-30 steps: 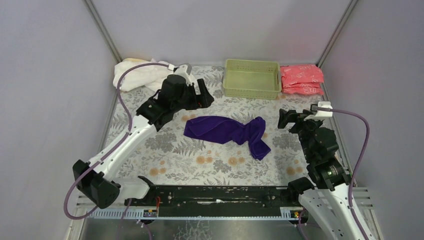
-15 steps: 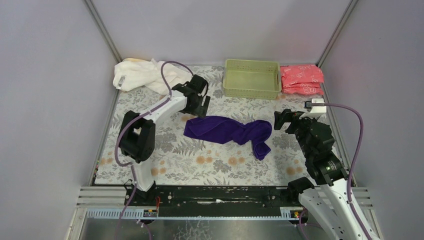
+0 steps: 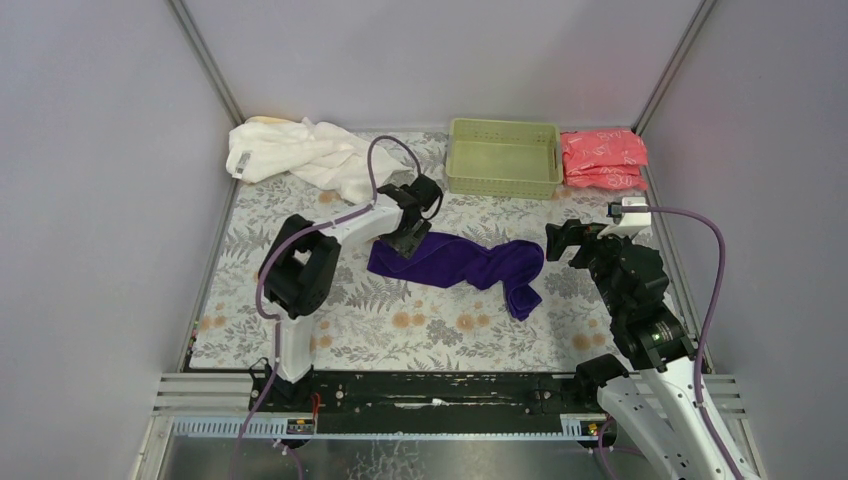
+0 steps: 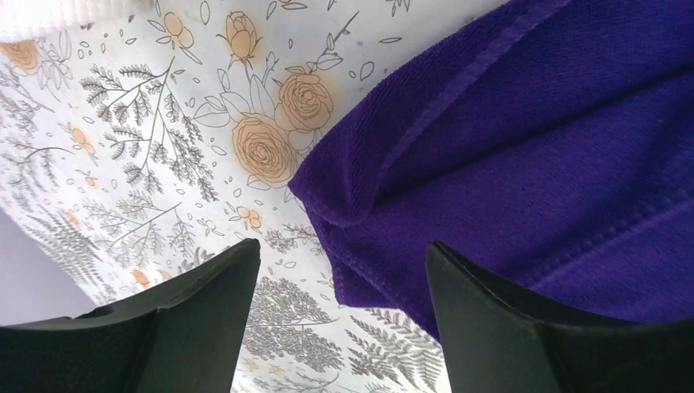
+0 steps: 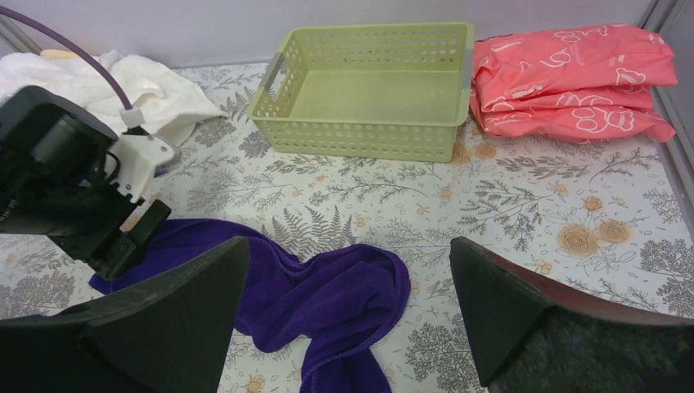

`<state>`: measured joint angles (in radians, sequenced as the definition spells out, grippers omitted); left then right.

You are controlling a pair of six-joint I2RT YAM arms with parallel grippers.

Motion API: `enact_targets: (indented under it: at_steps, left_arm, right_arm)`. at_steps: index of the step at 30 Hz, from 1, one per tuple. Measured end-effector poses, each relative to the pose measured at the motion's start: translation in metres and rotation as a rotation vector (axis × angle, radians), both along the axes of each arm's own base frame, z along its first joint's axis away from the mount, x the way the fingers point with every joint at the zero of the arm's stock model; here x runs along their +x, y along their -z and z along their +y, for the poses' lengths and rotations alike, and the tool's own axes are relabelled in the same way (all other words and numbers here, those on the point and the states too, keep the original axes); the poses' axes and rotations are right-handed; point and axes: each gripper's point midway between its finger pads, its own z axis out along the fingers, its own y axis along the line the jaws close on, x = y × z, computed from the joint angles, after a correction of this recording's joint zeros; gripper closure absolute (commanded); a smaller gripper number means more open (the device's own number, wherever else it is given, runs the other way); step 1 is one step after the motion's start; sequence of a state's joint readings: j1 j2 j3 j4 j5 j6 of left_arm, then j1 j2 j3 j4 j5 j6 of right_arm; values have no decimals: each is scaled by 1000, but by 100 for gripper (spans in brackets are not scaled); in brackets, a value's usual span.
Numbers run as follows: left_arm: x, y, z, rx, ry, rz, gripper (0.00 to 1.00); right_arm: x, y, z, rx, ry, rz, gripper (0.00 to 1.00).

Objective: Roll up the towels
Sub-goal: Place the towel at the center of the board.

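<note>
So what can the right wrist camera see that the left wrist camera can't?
Only the right wrist view shows the green basket, the pink packets, and the left gripper from outside, at one end of the purple towel. Only the left wrist view shows that towel's corner and stitched hem up close, between that gripper's open jaws. Both show the purple towel, a bit of the white towel and the flowered table cover.

purple towel (image 5: 327, 299) crumpled; left end effector (image 5: 131, 243) at its left end; green basket (image 5: 368, 131) behind.
</note>
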<state>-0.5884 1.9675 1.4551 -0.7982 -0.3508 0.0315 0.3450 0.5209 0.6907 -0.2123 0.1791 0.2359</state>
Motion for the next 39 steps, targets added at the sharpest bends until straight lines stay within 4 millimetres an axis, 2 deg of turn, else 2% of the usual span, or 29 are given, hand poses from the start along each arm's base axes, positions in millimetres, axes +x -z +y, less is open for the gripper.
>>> enact_targets:
  at_steps: [4, 8, 18, 26, 34, 39]
  left_arm:
    - [3, 12, 7, 85, 11, -7, 32]
    - [9, 16, 14, 145, 18, -24, 37]
    - [26, 12, 20, 225, 19, -107, 44]
    - [46, 4, 12, 219, 22, -167, 47]
    - [45, 22, 11, 236, 56, -124, 51]
    - [44, 26, 11, 245, 72, -110, 54]
  right_arm:
    - [-1, -1, 1, 2, -5, -3, 1]
    - [-2, -2, 1, 5, -7, -9, 1]
    - [-2, -2, 1, 5, -8, -8, 1]
    - [-2, -2, 1, 6, -8, -9, 1]
    - [-3, -2, 1, 6, -8, -11, 1]
    - [-3, -2, 1, 8, -8, -10, 1]
